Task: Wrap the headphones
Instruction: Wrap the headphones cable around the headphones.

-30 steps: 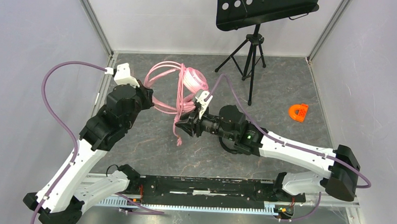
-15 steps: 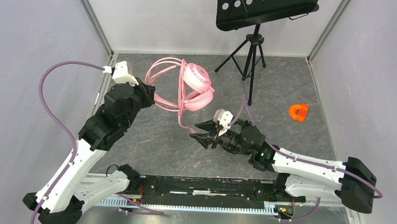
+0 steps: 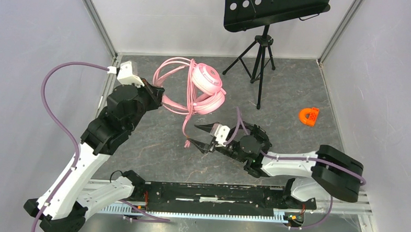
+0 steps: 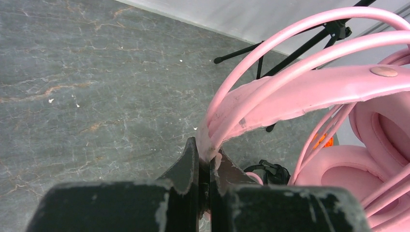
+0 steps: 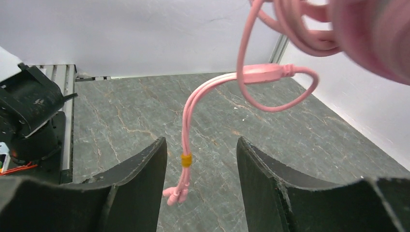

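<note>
Pink headphones hang pinched in the shut left jaws.

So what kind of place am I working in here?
Looks like an enclosed robot test cell, probably a lab booth: pale wall panels box in a grey stone-look tabletop, a mounting rail runs along the near edge, and a music stand stands at the back.
</note>
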